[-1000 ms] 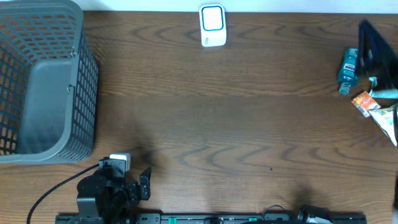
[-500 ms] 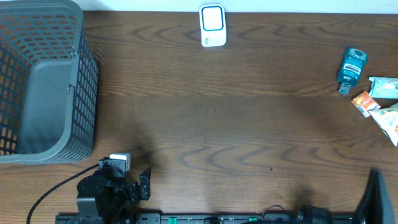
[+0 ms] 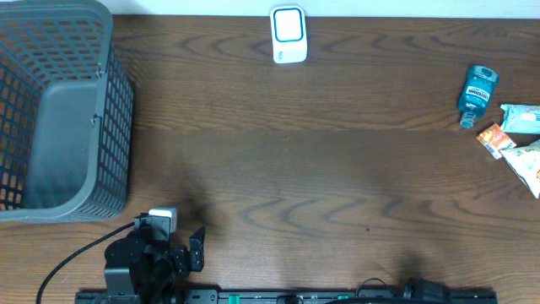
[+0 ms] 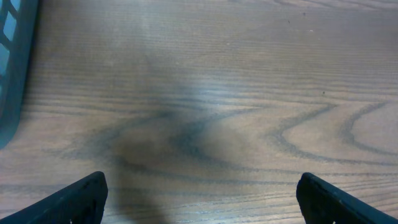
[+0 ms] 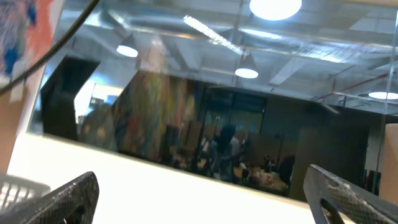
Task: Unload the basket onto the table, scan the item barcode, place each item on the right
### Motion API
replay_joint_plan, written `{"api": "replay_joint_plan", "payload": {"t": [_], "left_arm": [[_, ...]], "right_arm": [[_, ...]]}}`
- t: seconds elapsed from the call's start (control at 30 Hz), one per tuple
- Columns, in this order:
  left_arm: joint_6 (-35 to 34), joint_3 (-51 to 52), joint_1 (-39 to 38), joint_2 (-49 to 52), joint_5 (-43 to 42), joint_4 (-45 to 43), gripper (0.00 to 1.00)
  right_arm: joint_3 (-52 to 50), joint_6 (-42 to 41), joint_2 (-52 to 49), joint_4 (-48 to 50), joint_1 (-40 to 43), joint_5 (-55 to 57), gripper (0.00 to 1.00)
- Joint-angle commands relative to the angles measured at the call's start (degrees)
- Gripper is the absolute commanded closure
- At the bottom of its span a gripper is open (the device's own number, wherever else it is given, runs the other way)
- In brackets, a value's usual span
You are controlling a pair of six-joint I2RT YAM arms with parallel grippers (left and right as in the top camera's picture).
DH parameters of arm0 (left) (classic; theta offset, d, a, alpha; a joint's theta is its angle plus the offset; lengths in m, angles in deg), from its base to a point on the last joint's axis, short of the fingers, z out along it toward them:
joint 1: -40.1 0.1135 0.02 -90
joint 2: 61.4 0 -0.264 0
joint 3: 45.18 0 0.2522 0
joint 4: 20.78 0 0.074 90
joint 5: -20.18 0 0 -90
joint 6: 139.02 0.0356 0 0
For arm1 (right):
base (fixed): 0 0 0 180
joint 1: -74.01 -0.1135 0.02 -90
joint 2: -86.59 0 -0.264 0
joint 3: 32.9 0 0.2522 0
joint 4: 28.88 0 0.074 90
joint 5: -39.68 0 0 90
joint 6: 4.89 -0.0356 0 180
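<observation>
the wooden table [image 3: 337,169] is shown across the whole overhead view. a grey mesh basket [image 3: 118,127] is placed upright at its far left corner. the left arm [image 3: 135,257] is folded at the near left edge, and the left gripper [image 3: 197,249] is held low over bare wood, near the basket's near right corner. in the left wrist view its fingers [image 4: 81,199] are seen spread wide apart, with only wood grain between them. the right gripper [image 5: 202,186] cannot be found in the overhead view. in the right wrist view its fingers [image 5: 68,199] are likewise spread wide and clamped on nothing, and are aimed upward at glass and ceiling lights. a white scanner [image 3: 288,34] with a blue-framed face is located at the middle of the far edge. the items are grouped at the right edge, well apart from the scanner and the left gripper. a blue bottle [image 3: 474,95] is laid on its side. a pale packet [image 3: 521,116], a pouch [image 3: 527,165] cut off by the frame and a small orange packet [image 3: 494,139] are found just beside the bottle.
</observation>
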Motion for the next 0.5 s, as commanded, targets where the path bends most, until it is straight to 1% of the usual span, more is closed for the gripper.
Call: {"api": "replay_joint_plan", "payload": {"t": [0.0, 0.2, 0.3, 0.37, 0.47], "left_arm": [[0.8, -0.5, 0.3, -0.2, -0.7, 0.1, 0.03], [0.8, -0.5, 0.3, -0.2, -0.7, 0.0, 0.03], [0.8, -0.5, 0.3, -0.2, -0.7, 0.1, 0.03], [0.8, -0.5, 0.3, -0.2, -0.7, 0.1, 0.03], [0.8, -0.5, 0.3, -0.2, -0.7, 0.1, 0.03]], "right_arm": [[-2.5, 6.2, 3.3, -2.4, -2.5, 0.6, 0.01], [-10.5, 7.5, 9.8, -0.5, -6.7, 0.6, 0.01], [-16.6, 7.8, 13.8, 3.3, -7.0, 0.6, 0.01], [-20.7, 7.8, 15.5, 6.2, -7.0, 0.6, 0.01], [-24.7, 7.8, 15.1, 7.8, -7.1, 0.6, 0.01]]}}
